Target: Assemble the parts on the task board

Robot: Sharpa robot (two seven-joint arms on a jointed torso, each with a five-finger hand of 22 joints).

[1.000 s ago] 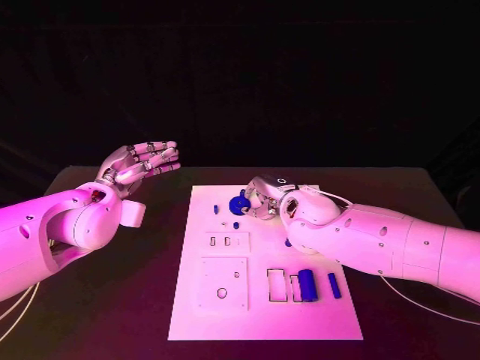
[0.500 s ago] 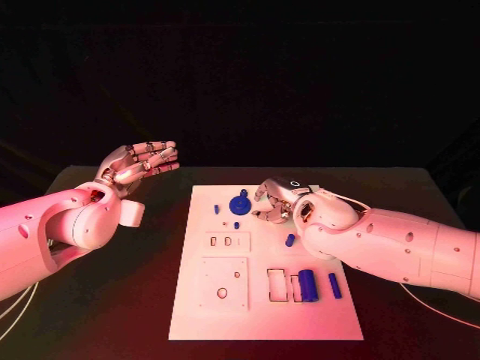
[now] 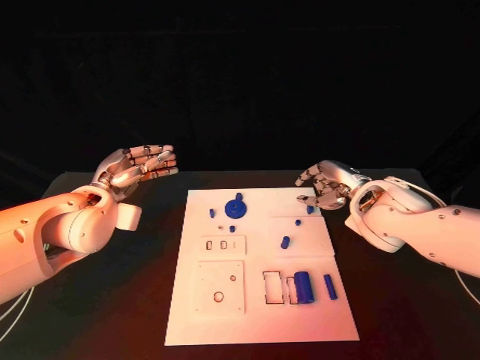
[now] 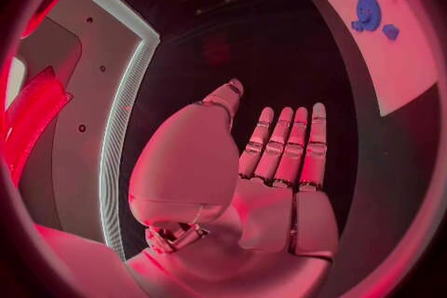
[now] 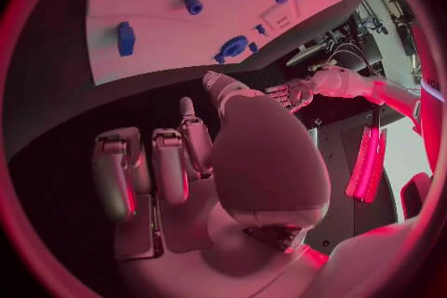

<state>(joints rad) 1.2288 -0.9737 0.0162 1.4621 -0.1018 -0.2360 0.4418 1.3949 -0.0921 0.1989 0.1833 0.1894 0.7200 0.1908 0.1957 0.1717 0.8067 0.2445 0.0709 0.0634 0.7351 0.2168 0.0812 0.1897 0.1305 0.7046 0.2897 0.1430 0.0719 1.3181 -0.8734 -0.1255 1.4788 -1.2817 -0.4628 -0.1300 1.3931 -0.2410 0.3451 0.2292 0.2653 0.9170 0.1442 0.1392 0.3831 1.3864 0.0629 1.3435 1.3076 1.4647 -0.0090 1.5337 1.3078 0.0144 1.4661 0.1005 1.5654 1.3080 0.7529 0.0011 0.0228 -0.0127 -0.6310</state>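
Task board: the white task board [image 3: 259, 315] lies flat in the middle of the black table [image 3: 435, 300], between the two arms
Round part: a blue round part [image 3: 235, 205] sits at the board's far end, with a small blue peg [image 3: 212, 213] and another [image 3: 232, 228] just beside it; a second ago the right hand was bent over it, now it stands alone
Other parts: a blue cylinder [image 3: 304, 286] lies by the near right slots with a slim bar [image 3: 330, 286] just beside it; a small piece [image 3: 286, 242] lies mid-board
Right hand: the right hand [image 3: 325, 184] has drawn back off the round part to the board's far right corner, fingers loosely curled and apart, holding nothing that I can see
Left hand: the left hand [image 3: 139, 165] stays raised well left of the board, palm up, fingers straight and side by side, empty
Meaning: likely the round part is now set and released; the loose pieces remain to be fitted, so the task looks partly done
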